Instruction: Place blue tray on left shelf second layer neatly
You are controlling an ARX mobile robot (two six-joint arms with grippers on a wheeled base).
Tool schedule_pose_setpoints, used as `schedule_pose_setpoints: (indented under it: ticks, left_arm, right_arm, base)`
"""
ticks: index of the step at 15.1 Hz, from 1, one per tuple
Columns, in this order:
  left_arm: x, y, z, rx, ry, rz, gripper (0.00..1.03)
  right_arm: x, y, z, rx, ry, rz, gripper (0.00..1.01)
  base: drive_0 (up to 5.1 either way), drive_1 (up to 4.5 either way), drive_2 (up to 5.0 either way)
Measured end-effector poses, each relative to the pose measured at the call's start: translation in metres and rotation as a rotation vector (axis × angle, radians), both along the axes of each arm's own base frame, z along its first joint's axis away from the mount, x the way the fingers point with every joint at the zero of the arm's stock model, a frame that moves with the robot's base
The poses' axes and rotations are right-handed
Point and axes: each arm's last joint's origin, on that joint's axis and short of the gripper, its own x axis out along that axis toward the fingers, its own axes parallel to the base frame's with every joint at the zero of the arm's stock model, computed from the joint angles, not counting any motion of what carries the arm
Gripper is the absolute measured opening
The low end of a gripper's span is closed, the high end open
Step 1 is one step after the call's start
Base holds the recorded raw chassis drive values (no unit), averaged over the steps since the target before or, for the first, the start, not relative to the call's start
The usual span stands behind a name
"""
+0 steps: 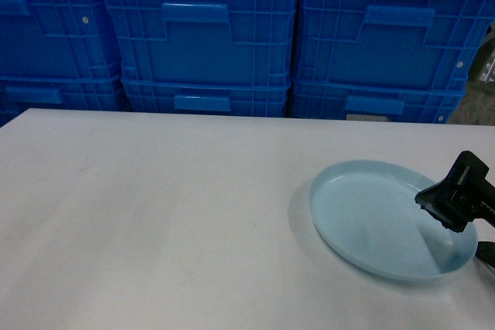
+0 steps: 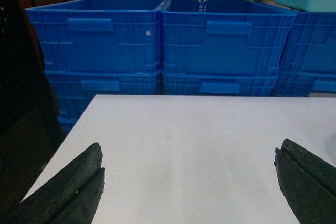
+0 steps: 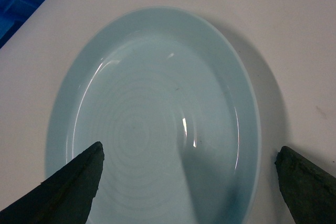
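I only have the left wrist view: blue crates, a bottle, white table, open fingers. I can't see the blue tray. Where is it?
Observer: The blue tray lies flat on the white table, at the near right in the head view.
Operator: Is the right arm anywhere near it?
Observer: Yes, the right gripper is over the tray's right side, open, with its fingers spread wide. I cannot tell whether they touch it.
Operator: Anything lying in the tray?
Observer: No. The right wrist view shows it empty, with only faint rings and glare.
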Motion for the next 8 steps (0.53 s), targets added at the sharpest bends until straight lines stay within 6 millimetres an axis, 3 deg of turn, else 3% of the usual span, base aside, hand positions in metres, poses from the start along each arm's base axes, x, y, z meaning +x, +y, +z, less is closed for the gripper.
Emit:
schedule_pose_setpoints:
  ticks: [6, 7, 8]
  left_arm:
    - [0.0, 0.0, 0.0, 0.0, 0.0, 0.0, 0.98]
    - [0.0, 0.0, 0.0, 0.0, 0.0, 0.0, 0.98]
    - [0.0, 0.0, 0.0, 0.0, 0.0, 0.0, 0.98]
  right_arm:
    - [0.005, 0.023, 0.001, -0.043, 0.01, -0.016, 0.98]
    - [0.005, 0.025, 0.001, -0.05, 0.012, -0.025, 0.96]
    - [0.004, 0.028, 0.0, -0.046, 0.021, -0.025, 0.86]
  base:
    - [0.0, 0.0, 0.0]
    - [0.0, 0.0, 0.0]
    - [0.0, 0.0, 0.0]
